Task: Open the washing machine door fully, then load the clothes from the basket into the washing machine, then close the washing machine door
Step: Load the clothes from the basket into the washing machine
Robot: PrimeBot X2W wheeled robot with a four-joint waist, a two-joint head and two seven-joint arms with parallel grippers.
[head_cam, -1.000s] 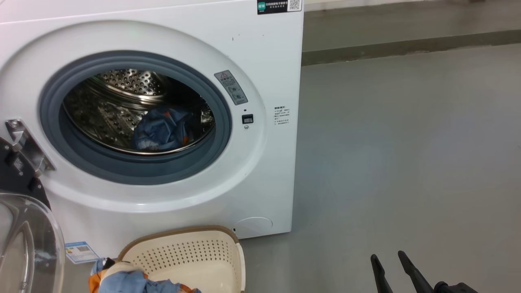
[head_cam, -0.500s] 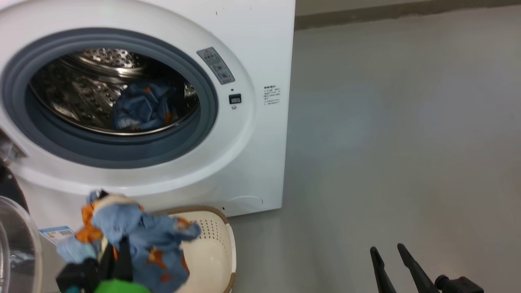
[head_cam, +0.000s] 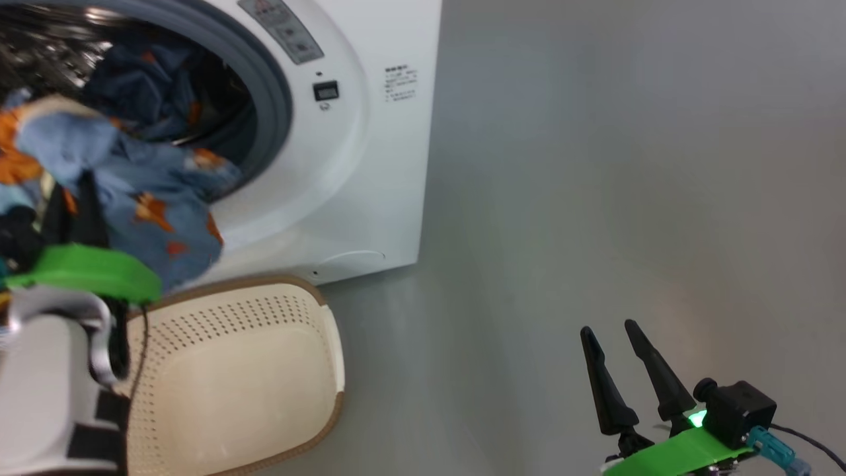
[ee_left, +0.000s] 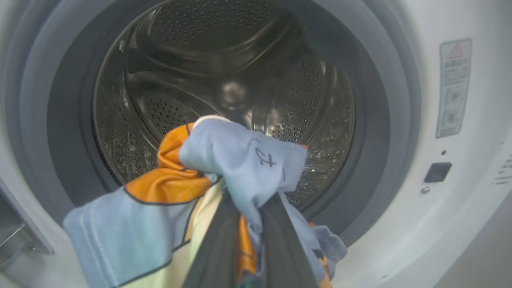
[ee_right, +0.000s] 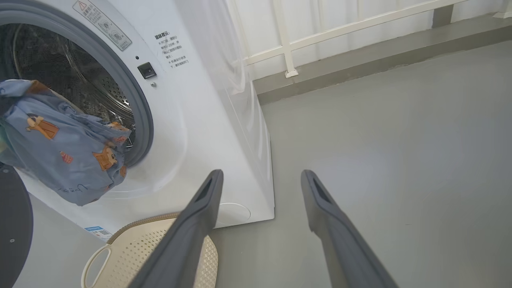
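Observation:
My left gripper (head_cam: 73, 201) is shut on a bundle of the clothes (head_cam: 139, 198), light-blue fabric with orange bears. It holds them up in front of the washing machine's (head_cam: 370, 165) open mouth. In the left wrist view the dark fingers (ee_left: 280, 248) pinch the clothes (ee_left: 236, 160) just before the steel drum (ee_left: 224, 72). More blue cloth (head_cam: 142, 86) lies inside the drum. The cream basket (head_cam: 330, 370) stands on the floor below, its floor bare. My right gripper (head_cam: 608, 328) hangs open over the floor at the right, holding nothing. The door's black rim (ee_right: 14, 224) shows at the lower left.
Grey floor (head_cam: 595, 165) stretches to the right of the machine. A white railing (ee_right: 288, 44) and a low kerb run along the back. A grey rubber ring (ee_left: 384, 120) lines the drum mouth.
The left gripper has lifted the bundle out of the basket up to the drum opening. The head camera has dipped and swung, shifting the whole picture. The right gripper stays open.

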